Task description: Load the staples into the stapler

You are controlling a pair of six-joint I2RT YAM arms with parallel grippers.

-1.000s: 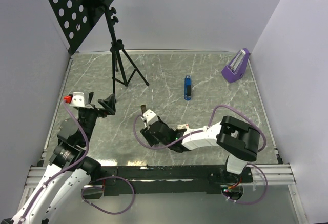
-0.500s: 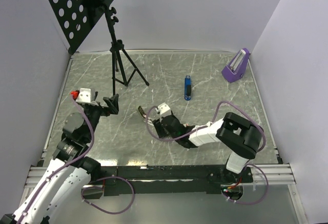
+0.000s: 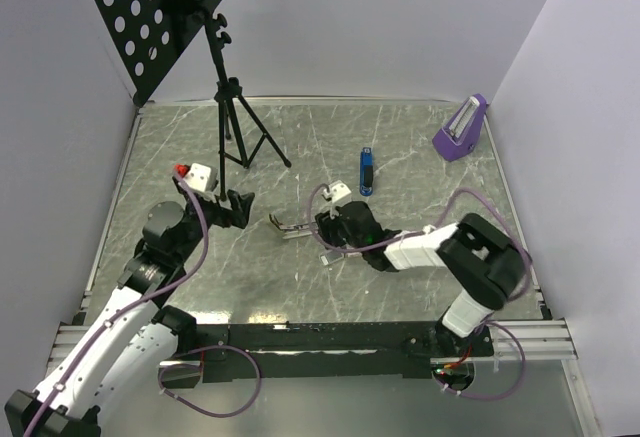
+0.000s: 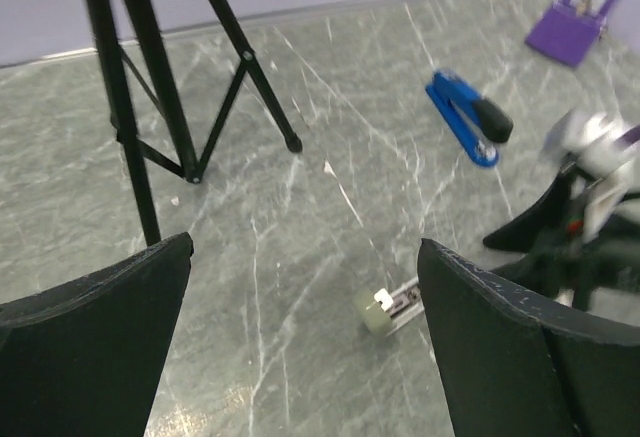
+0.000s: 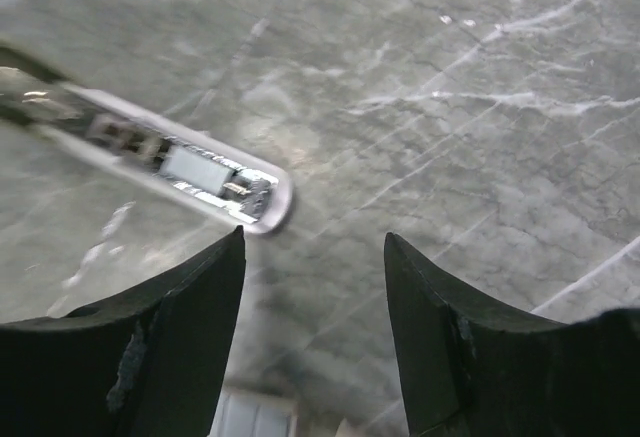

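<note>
A small grey stapler [image 3: 288,227] lies open on the marble table, its metal rail bare. In the left wrist view its rounded end [image 4: 385,309] lies between and beyond my fingers. In the right wrist view the rail [image 5: 190,172] lies just past my left fingertip. My left gripper [image 3: 238,209] [image 4: 305,347] is open and empty, left of the stapler. My right gripper [image 3: 321,227] [image 5: 312,247] is open and empty, right of it. A tiny pale piece [image 3: 328,257] [image 5: 255,419] lies on the table under the right gripper; I cannot tell if it is the staples box.
A blue stapler [image 3: 367,171] [image 4: 465,127] lies shut at mid table. A purple wedge-shaped object [image 3: 460,129] [image 4: 580,17] stands at the back right. A black music stand's tripod [image 3: 235,127] [image 4: 160,107] stands at the back left. White walls enclose the table.
My right gripper has drawn back to the right, off the grey stapler, which now lies open on the table. My left gripper has swung right toward the stapler.
</note>
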